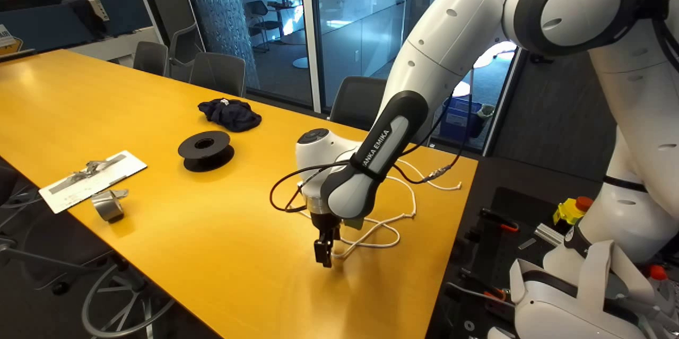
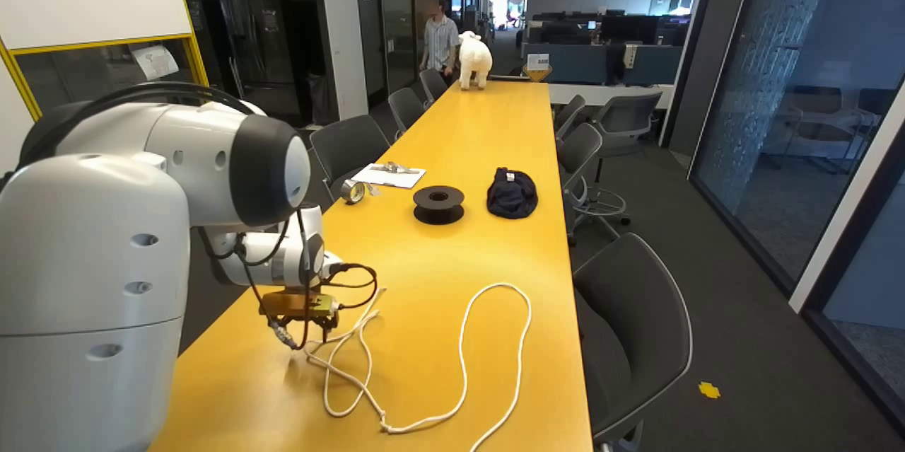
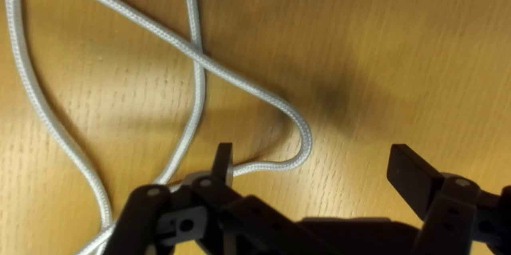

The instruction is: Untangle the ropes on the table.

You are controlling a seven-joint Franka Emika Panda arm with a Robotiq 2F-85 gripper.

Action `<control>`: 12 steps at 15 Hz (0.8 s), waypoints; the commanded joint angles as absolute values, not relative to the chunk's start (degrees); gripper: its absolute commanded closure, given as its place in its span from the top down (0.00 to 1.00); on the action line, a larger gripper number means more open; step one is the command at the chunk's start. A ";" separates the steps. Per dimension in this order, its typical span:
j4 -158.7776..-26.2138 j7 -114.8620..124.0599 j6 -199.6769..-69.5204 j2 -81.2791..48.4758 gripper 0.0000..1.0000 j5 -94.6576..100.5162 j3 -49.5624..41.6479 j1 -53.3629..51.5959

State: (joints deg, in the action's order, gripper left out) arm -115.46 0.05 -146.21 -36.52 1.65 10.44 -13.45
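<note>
Gripper [image 3: 315,167] jaws stand well apart, holding nothing; on the table [image 3: 419,67] I see the rope [image 3: 306,139] bend into mid-gap from the wrist view's left, its lower strand along my closing line.

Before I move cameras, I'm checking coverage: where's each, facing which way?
Wrist view: above the gripper, facing down at ropes; only gripper shows.
Exterior view: high by the table, facing across toward glass; arm and gripper show.
Exterior view: beside the arm, facing along the table toward toy sheep; arm shows.
Both exterior views share ropes and black spool.
</note>
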 commanded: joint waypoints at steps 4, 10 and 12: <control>-114.40 -0.16 -147.98 -37.91 1.00 1.44 10.31 -13.46; -114.49 -0.07 -148.51 -38.32 1.00 1.39 10.29 -13.39; -114.49 -0.17 -148.74 -38.48 0.75 1.30 10.38 -13.30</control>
State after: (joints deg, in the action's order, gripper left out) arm -115.18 0.05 -147.70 -37.98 1.65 10.34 -13.36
